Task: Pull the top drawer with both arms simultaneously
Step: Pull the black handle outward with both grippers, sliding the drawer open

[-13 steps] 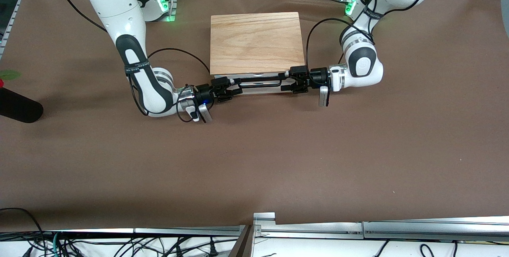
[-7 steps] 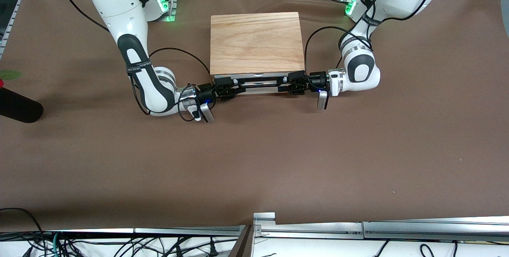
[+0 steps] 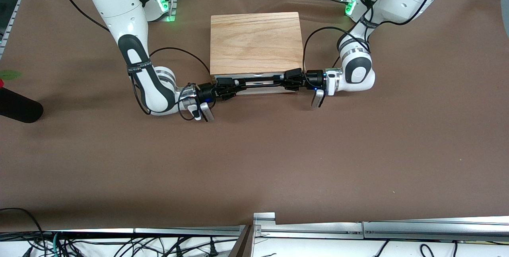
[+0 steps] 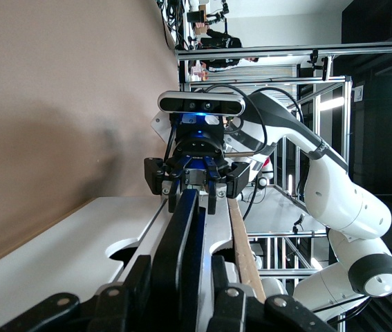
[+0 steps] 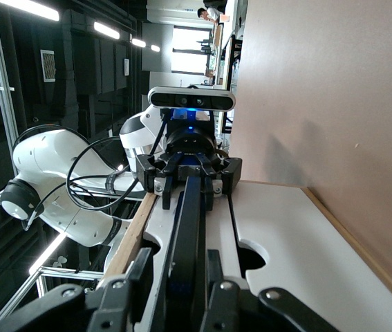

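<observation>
The light-wood box casing [image 3: 254,42] stands mid-table. The top drawer [image 3: 248,77] shows its white front about flush under the casing's near edge, with the black wire handle [image 3: 260,81] across it. My left gripper [image 3: 287,80] is at the handle's end toward the left arm, my right gripper [image 3: 232,86] at the other end. Both are open, with fingers on either side of the bar. The left wrist view shows my left gripper [image 4: 182,266] astride the handle [image 4: 185,228] on the drawer front [image 4: 218,225]. The right wrist view shows my right gripper [image 5: 180,266] likewise on the handle [image 5: 189,221].
The second white front panel [image 4: 78,252] lies below the top drawer, down to the brown cloth table [image 3: 254,161]. A black cylinder [image 3: 18,108] lies at the right arm's end of the table. A metal rail [image 3: 358,227] runs along the near edge.
My left gripper slid along the handle toward its middle. My right gripper shifted slightly toward the handle, then held. The drawer front has not visibly moved.
</observation>
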`<action>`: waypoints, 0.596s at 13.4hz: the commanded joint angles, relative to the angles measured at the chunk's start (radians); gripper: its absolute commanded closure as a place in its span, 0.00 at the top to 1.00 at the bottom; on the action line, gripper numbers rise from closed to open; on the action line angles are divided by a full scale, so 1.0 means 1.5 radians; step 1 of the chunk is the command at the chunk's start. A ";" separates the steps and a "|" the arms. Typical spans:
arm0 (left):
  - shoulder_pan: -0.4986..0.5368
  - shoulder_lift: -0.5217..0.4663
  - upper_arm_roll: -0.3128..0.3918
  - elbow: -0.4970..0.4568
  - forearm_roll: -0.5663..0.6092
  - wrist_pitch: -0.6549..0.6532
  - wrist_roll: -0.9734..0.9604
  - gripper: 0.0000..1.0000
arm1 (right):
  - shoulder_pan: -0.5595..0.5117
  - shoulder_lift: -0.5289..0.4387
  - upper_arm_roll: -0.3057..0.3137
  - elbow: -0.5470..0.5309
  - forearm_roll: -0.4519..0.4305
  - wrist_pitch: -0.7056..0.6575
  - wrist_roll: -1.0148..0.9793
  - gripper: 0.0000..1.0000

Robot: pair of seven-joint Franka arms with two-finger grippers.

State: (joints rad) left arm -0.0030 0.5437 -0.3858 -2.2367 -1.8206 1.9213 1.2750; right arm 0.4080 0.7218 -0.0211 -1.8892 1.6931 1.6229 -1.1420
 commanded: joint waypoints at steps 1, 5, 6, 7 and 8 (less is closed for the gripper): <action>0.002 0.015 -0.006 -0.005 -0.020 -0.020 0.021 0.27 | 0.002 -0.003 0.001 -0.011 0.017 0.000 -0.017 0.36; 0.000 0.026 -0.006 -0.005 -0.019 -0.019 0.019 0.00 | 0.000 0.001 0.001 -0.009 0.017 0.001 -0.018 0.23; -0.001 0.027 -0.006 -0.005 -0.019 -0.019 0.017 0.00 | -0.001 0.002 0.001 -0.009 0.018 0.002 -0.018 0.20; -0.002 0.029 -0.005 -0.005 -0.018 -0.019 0.013 0.00 | -0.001 0.004 0.001 -0.008 0.018 0.002 -0.021 0.15; -0.002 0.032 -0.005 -0.005 -0.018 -0.016 0.005 0.00 | -0.001 0.004 0.001 -0.008 0.018 0.002 -0.022 0.13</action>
State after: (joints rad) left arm 0.0014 0.5740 -0.3866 -2.2292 -1.8357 1.8971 1.2723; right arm 0.4078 0.7242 -0.0229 -1.8907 1.6955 1.6271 -1.1301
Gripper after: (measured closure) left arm 0.885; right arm 0.819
